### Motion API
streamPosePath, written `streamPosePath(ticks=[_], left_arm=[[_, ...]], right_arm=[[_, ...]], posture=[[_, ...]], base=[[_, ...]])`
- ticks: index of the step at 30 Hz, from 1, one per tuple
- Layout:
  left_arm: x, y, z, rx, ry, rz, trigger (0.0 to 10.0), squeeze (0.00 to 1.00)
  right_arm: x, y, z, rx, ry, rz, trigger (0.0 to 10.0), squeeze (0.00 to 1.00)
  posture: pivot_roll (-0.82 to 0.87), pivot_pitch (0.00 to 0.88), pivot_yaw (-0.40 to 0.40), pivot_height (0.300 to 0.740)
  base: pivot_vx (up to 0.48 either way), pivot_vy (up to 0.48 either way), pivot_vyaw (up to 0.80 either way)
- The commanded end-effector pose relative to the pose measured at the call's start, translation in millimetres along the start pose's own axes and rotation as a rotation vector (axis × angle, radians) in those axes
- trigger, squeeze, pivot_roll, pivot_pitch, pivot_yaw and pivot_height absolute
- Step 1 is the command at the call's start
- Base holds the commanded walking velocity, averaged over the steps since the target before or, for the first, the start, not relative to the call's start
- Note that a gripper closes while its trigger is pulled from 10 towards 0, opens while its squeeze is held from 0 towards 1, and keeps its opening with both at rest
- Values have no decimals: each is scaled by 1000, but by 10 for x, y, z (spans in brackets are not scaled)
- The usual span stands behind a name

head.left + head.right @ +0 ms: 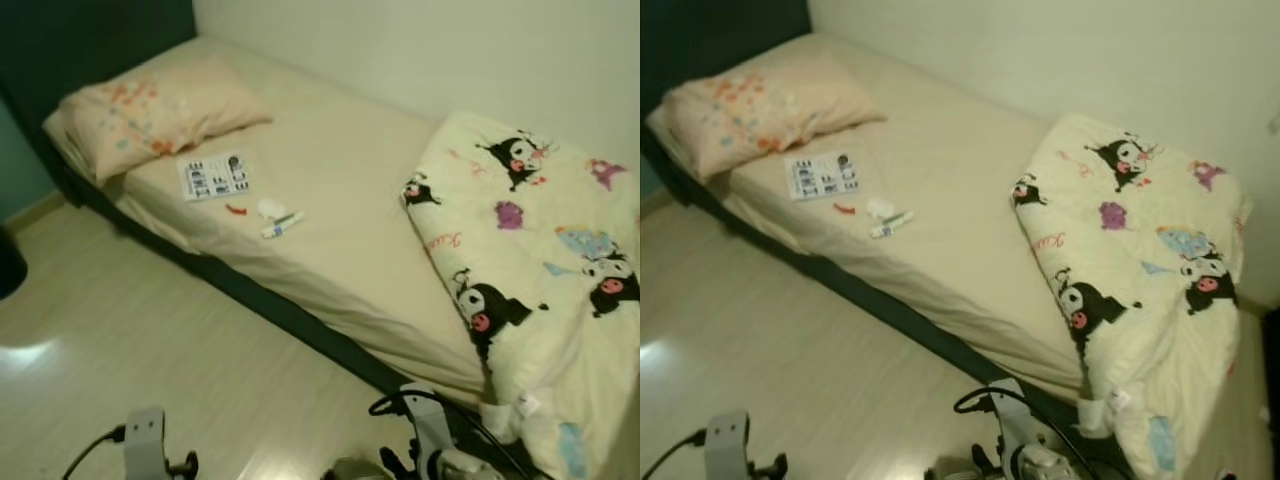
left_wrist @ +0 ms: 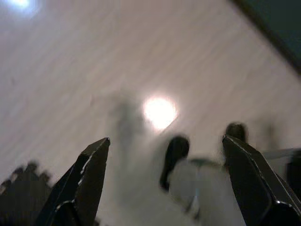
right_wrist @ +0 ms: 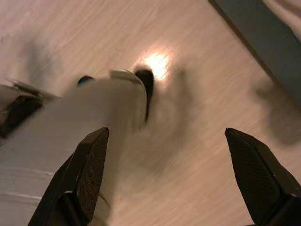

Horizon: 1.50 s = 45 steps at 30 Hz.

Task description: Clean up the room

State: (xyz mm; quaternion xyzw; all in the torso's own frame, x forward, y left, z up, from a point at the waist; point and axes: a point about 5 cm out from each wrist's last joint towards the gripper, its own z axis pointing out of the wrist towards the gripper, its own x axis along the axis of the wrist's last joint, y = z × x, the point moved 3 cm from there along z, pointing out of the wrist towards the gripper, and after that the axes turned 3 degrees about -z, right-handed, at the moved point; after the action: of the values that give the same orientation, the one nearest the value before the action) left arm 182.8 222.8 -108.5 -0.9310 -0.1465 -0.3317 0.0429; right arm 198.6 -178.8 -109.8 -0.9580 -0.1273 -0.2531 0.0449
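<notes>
Both arms hang low over the floor (image 1: 150,330), the left gripper (image 2: 164,183) and right gripper (image 3: 164,179) with fingers spread and empty, since the bed's (image 1: 340,200) book (image 1: 214,175), pen (image 1: 283,224) and scraps are well out of reach.

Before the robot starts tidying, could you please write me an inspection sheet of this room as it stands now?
Surface: cream-sheeted bed on a dark frame.
Job's things: black-and-white book, small red item, crumpled white scrap and white tube-like item, loose on the sheet.
Clutter: cartoon-print cream duvet bunched at the foot end; floral peach pillow at the head.
Grippers: left gripper and right gripper open, low over the floor.
Cables: black cable on the robot's right arm.
Surroundings: pale wood floor, white wall.
</notes>
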Motion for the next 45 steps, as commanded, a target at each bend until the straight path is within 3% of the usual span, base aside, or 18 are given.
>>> streamPosePath(ticks=[1,9,12,18,31,39,45], left_arm=[[-132,-57,-34,12,-37,3,10000,0],[-137,-48,-35,8,-38,5,10000,0],[-143,-40,-36,3,-39,5,10000,0],[-141,-39,-36,1,-38,6,10000,0],[-148,-51,-37,10,-42,6,10000,0],[-178,-92,-45,46,-54,4,10000,0],[-162,-97,-42,52,-49,14,10000,0]], right_arm=[[53,-15,9,0,16,9,10000,0],[42,16,6,-33,10,17,10000,0],[30,21,5,-41,12,51,10000,0],[33,29,4,-44,12,33,10000,0],[25,44,3,-63,8,45,10000,0],[34,44,3,-63,17,52,10000,0],[216,23,25,-56,37,47,10000,0]], posture=[[-27,0,2,740],[-26,0,1,740],[-25,0,2,740],[-25,0,-1,740],[-26,0,1,740],[-26,0,1,740],[-27,0,2,740]], base=[[349,0,800],[347,0,300],[344,0,-600],[338,0,-790],[332,0,-154],[0,0,-384],[0,0,-124]])
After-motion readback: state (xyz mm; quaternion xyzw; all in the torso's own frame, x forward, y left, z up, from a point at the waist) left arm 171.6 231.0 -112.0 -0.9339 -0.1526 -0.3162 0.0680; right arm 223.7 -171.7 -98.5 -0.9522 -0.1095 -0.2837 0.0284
